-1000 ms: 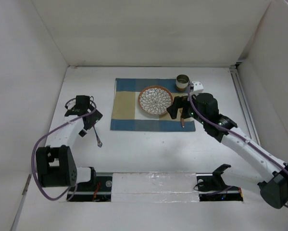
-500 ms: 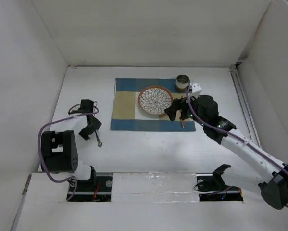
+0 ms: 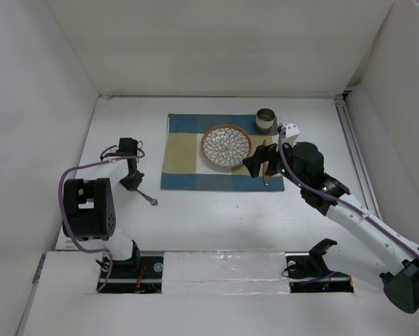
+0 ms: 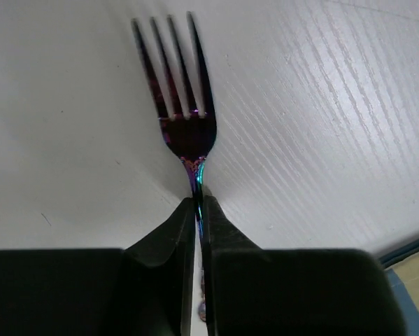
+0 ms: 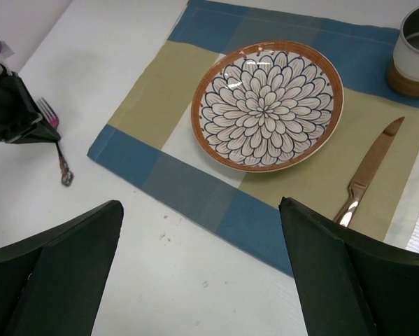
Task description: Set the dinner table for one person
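Note:
On the white dinner table [image 3: 216, 217], left of the placemat, my left gripper [image 3: 132, 180] is shut on the neck of a dark iridescent fork [image 4: 185, 129]. In the left wrist view the tines point away, close over the tabletop [image 4: 321, 105], with the gripper [image 4: 198, 201] pinching just behind them. The fork's handle [image 3: 148, 198] sticks out towards the near right. My right gripper [image 5: 201, 210] hangs open and empty over the placemat's near edge; in the top view it [image 3: 258, 162] is just right of the plate.
A blue-and-tan checked placemat [image 3: 181, 150] carries a flower-patterned plate [image 3: 226, 146], a copper knife [image 5: 368, 175] to the plate's right and a cup [image 3: 266, 120] at the far right corner. White walls enclose the table.
My left gripper went from open to shut on the fork and turned, swinging the handle towards the near right. The right gripper stayed almost where it was.

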Available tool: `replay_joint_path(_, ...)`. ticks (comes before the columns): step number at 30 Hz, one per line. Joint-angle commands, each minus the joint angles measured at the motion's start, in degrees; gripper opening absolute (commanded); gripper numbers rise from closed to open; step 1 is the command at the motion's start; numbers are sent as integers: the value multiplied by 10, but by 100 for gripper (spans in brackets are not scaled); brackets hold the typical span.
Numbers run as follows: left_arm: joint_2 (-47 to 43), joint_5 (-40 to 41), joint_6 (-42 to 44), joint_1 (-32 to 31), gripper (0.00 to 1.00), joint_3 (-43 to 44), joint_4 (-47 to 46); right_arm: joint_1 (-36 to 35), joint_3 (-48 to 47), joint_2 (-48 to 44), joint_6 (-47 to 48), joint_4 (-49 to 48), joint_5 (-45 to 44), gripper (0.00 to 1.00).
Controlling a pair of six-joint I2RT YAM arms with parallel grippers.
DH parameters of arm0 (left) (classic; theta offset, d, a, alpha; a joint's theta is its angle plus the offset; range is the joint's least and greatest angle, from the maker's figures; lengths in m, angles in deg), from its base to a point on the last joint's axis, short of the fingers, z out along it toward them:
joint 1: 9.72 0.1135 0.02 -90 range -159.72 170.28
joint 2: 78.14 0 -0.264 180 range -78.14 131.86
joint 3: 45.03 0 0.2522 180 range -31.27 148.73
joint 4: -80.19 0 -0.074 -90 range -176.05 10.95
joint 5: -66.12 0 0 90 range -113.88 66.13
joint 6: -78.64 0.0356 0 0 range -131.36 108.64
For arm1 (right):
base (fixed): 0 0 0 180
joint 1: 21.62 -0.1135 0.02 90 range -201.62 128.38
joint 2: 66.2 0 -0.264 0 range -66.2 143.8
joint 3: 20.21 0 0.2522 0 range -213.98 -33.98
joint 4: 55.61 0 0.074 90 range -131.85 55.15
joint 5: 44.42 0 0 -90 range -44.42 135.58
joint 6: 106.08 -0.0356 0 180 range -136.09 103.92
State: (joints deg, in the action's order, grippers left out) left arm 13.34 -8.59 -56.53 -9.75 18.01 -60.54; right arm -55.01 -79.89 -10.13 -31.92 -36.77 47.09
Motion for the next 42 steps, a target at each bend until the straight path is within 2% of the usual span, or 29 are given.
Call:
replay_joint_path(1,58,-33,-15,-3,0,-48,12,4,7,-8,7,-39,-6,100)
replay_joint_path(4,35,8,-23,-9,0,-26,47,9,13,-8,7,-45,-6,100)
replay_joint_path(9,-58,124,-45,-76,0,72,152,20,19,-3,7,-45,-11,100)
replay_joint_path(11,-82,154,7,-89,0,135,170,25,19,-8,2,-45,-11,100)
replay_joint_path(13,-103,88,100,-89,0,164,121,31,24,-8,2,-45,-16,100)
replay_joint_path(14,-103,6,136,-89,0,194,83,31,24,-8,2,-45,-16,100)
replay_joint_path(16,-77,-54,195,-95,0,224,61,42,24,-8,2,-45,-22,100)
replay_joint_path(21,31,-172,236,-110,0,323,76,47,24,-8,-5,-45,-6,100)
replay_joint_path(24,112,-127,265,-175,0,392,117,47,29,-8,-5,-45,-6,100)
replay_joint_path(27,179,-117,276,-205,0,426,132,58,35,-3,-5,-33,-6,100)
replay_joint_path(35,239,-141,289,-205,0,479,144,58,35,23,-5,-33,7,100)
replay_joint_path(42,269,-154,283,-205,0,491,139,58,35,28,0,-33,7,100)
